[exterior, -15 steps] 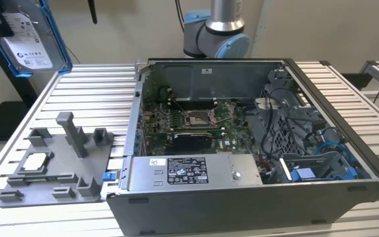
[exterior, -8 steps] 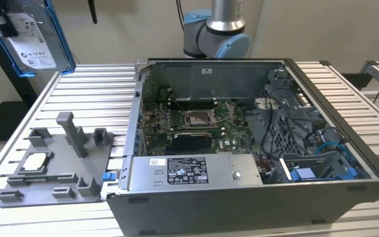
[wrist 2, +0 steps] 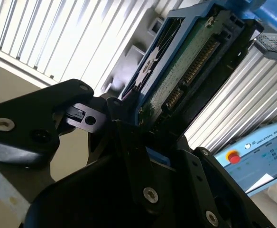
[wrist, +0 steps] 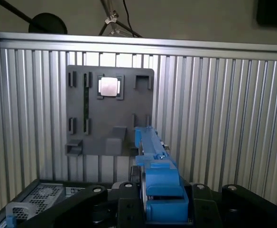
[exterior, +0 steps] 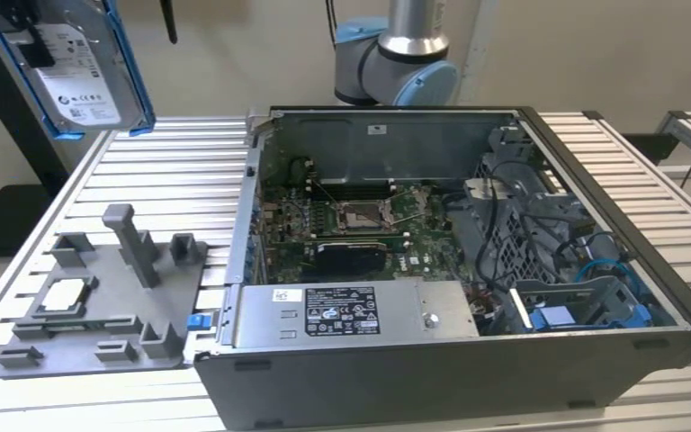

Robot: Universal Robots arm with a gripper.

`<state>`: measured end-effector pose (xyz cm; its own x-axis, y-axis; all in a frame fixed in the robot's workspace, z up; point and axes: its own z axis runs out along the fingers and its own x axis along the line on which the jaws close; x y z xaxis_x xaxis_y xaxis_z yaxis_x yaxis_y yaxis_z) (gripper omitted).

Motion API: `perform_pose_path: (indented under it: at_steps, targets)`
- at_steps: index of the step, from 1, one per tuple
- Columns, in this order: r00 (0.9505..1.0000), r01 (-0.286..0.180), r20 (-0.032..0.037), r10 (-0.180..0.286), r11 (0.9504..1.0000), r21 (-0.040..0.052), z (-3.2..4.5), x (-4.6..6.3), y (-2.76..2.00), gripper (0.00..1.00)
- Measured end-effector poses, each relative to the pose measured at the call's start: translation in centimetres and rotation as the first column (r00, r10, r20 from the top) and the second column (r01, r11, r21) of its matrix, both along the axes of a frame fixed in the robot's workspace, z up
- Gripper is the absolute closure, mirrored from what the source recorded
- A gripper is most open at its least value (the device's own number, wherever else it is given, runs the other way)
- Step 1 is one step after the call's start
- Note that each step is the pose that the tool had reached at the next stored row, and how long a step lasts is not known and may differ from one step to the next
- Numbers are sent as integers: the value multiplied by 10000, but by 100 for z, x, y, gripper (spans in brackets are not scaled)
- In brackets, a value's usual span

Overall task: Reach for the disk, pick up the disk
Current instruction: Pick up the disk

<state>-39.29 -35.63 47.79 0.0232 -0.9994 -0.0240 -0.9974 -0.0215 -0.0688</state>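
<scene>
1. The tool (wrist: 163, 202) grips the disk (wrist: 153, 147) tight, with a black finger (wrist: 202, 197) on each flat side.
2. In the exterior view the disk (exterior: 87, 76) is up in the air at the exterior view's left. It is well above the bench (exterior: 190, 171), and its white label shows.
3. A grey tray (exterior: 172, 274) lies on the bench below, with a small square chip (exterior: 64, 297) in one slot.
4. An open computer box (exterior: 442, 378) stands just beside the tray, toward the exterior view's right.
</scene>
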Motion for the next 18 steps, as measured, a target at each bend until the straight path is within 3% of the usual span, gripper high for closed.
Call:
perform_pose_path:
  at_steps: [18]
  targets:
    - [10000, -1, 0, 1, 10000, 0, 0, 371, 0, 100]
